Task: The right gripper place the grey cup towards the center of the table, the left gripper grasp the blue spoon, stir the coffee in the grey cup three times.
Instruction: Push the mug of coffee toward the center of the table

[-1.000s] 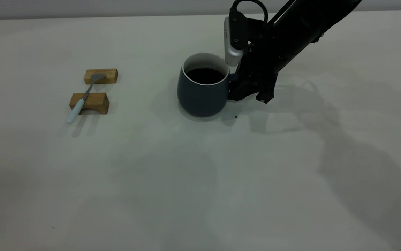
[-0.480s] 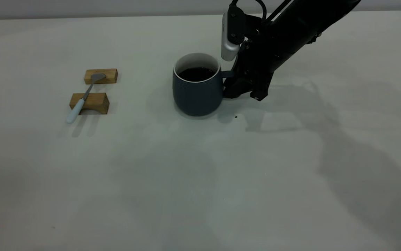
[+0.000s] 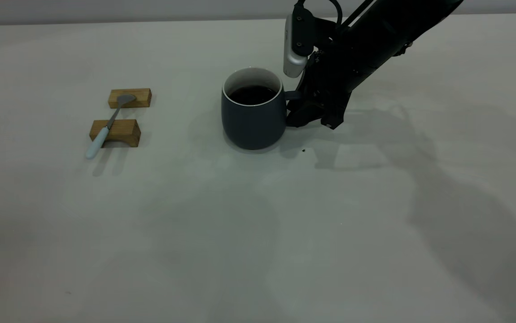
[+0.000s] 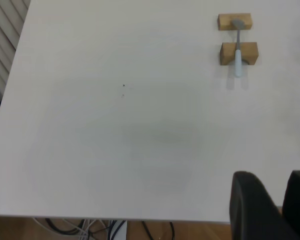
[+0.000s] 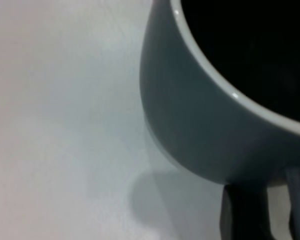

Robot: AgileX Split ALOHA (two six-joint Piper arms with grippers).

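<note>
I have the right gripper (image 3: 307,117) with its jaws at the handle of the grey cup (image 3: 252,119), part open, the cup resting on the desk (image 3: 258,233) near the middle. The left gripper (image 4: 270,210) hangs back over the desk's near edge, jaws narrowly parted, empty. From those jaws the blue spoon (image 3: 105,128) lies well ahead across 2 wooden blocks (image 3: 115,133), handle end toward them, open desk between.

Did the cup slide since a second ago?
Yes. The cup slid left across the table, toward the wooden blocks holding the spoon, which stayed put. The right gripper at its handle moved along with it.
</note>
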